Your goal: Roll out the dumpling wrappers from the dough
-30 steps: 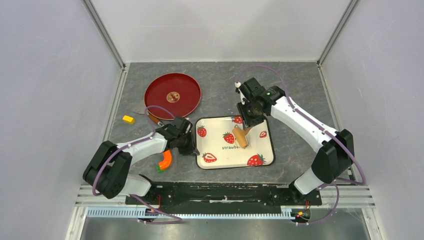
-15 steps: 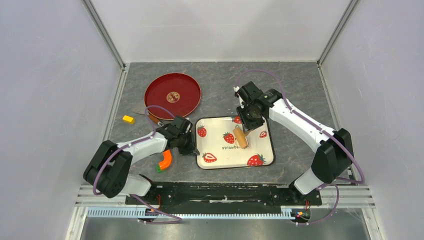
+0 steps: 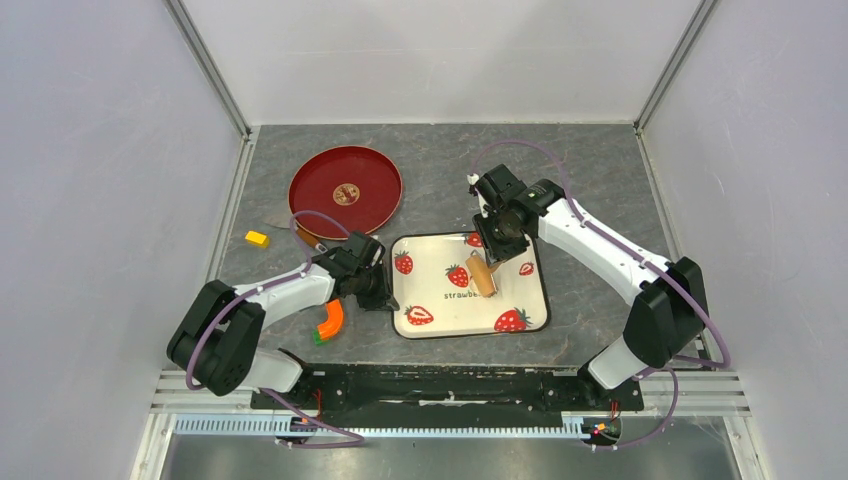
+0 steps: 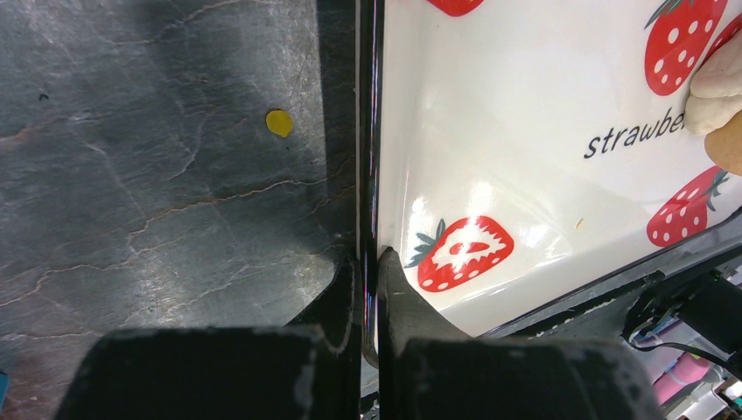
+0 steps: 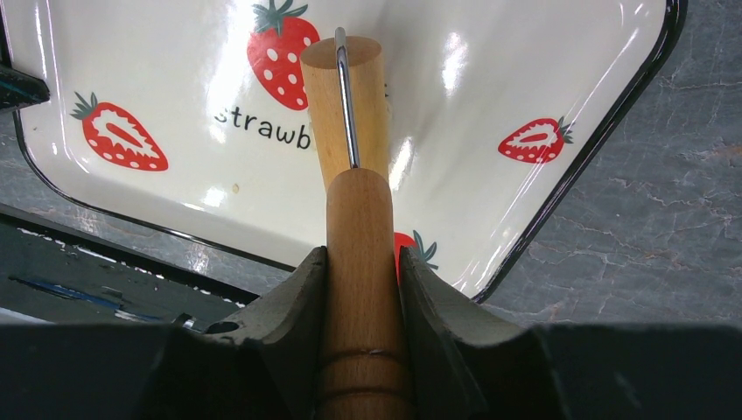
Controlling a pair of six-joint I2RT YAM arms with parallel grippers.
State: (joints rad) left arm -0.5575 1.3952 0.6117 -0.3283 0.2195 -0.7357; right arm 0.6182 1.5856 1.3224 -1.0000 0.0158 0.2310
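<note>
The white strawberry tray (image 3: 440, 300) lies in front of the arms. My left gripper (image 3: 385, 290) is shut on its left rim, one finger on each side of the black edge (image 4: 368, 254). My right gripper (image 3: 497, 243) is shut on the handle of the tan wooden roller (image 5: 324, 105), and the roller's drum (image 3: 483, 275) rests on the tray floor (image 5: 131, 70). A pale cream lump of dough (image 4: 713, 87) lies against the drum's end at the right edge of the left wrist view. No dumpling wrappers are in view.
A red round plate (image 3: 370, 170) sits at the back left. A small yellow block (image 3: 257, 238) and an orange tool (image 3: 330, 320) lie left of the tray. A tiny yellow speck (image 4: 279, 122) is on the dark stone table beside the rim.
My right arm has barely moved, and the roller is in about the same place on the tray. The left arm and tray have not moved.
</note>
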